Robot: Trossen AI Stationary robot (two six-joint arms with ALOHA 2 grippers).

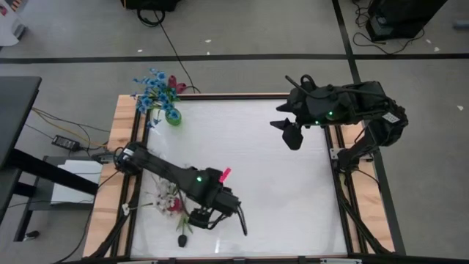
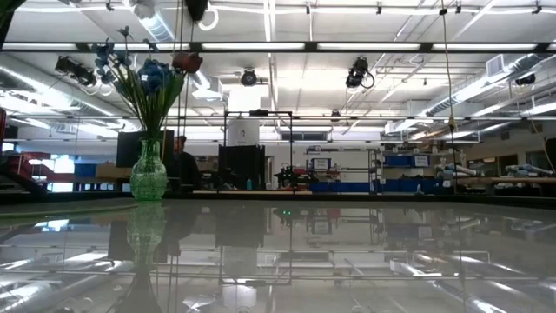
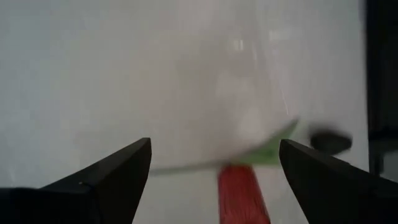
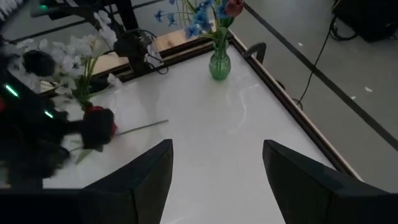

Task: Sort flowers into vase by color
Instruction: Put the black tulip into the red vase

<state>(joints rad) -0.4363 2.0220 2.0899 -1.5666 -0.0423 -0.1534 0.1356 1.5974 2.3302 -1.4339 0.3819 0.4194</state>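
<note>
A green glass vase point(image 1: 173, 116) point(image 2: 148, 179) stands at the table's far left corner, with blue flowers point(image 1: 152, 89) and two dark red heads point(image 4: 233, 7) upright in it. More flowers point(image 1: 168, 199) with white and pink heads lie loose on the table at the near left. A red head point(image 4: 99, 121) lies there too, its stem point(image 4: 144, 127) flat on the table. A dark head point(image 1: 183, 240) lies near the front edge. My left gripper point(image 1: 199, 218) point(image 3: 214, 149) hangs open over a green stem point(image 3: 273, 147). My right gripper point(image 1: 292, 134) point(image 4: 217, 146) is open, high over the right side.
Wooden rails point(image 1: 123, 125) border the white table on the left and right. Cables point(image 1: 69, 139) run off the left edge. The white surface point(image 1: 271, 191) between the two arms is bare.
</note>
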